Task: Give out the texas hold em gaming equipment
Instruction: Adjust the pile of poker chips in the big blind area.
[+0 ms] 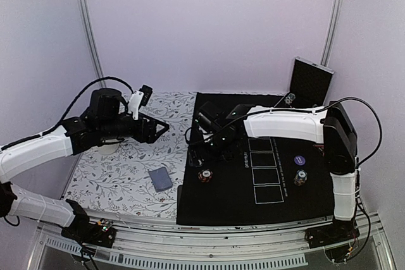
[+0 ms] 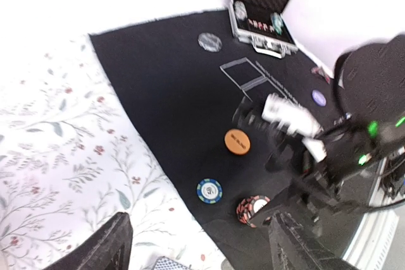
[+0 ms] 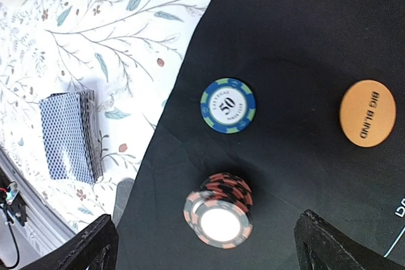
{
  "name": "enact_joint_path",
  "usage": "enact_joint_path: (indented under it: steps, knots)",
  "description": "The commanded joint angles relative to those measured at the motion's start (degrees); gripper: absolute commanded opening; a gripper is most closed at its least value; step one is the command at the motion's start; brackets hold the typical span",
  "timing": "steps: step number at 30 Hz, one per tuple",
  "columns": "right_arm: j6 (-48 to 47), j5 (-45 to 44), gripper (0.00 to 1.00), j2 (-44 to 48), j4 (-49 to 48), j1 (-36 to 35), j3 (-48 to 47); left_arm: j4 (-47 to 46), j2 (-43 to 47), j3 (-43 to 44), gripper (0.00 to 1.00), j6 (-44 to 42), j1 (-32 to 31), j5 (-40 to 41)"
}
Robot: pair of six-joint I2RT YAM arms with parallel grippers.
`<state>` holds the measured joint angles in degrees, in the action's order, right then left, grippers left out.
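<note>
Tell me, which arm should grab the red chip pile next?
Probably right. The right gripper hangs open just above the chip pile on the black mat; the left gripper is farther off, over the flowered cloth.

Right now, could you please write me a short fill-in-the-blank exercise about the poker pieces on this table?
1. The orange disc is printed with the words BIG ____.
2. The blue chip lying flat on its own shows the number ____.
3. The deck of cards lies on the floral cloth, not on the ____ mat.

Missing words: BLIND; 50; black.
</note>
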<state>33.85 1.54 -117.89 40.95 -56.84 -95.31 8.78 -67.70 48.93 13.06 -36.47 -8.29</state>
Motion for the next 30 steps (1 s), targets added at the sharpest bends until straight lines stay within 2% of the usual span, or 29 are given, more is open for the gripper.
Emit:
enact_joint_path:
  steps: [1,7,14,21,27,30]
  knots:
    - [0.20,-4.75,0.99,-6.84,10.88,-1.23,-6.81,5.72,4.53,0.48,0.78,-2.27,0.44,6.34]
    - [-0.54,-6.17,0.99,-12.15,16.44,-1.94,-13.45,9.48,6.36,2.44,0.80,-4.60,0.43,3.68]
    - [-1.17,-6.54,1.00,-15.92,18.73,-2.78,-16.33,9.83,6.36,1.90,0.81,-7.68,0.52,4.55]
    - [-2.54,-6.50,0.86,-21.31,21.70,-3.63,-21.23,9.95,6.42,1.11,0.81,-8.35,0.70,4.05]
    - [-2.47,-7.35,0.68,-22.39,23.09,-3.78,-22.17,9.80,6.44,0.82,0.81,-8.40,1.21,3.71]
    - [-2.10,-7.81,0.62,-22.64,24.03,-3.93,-22.53,9.77,6.35,0.78,0.81,-8.31,1.46,3.22]
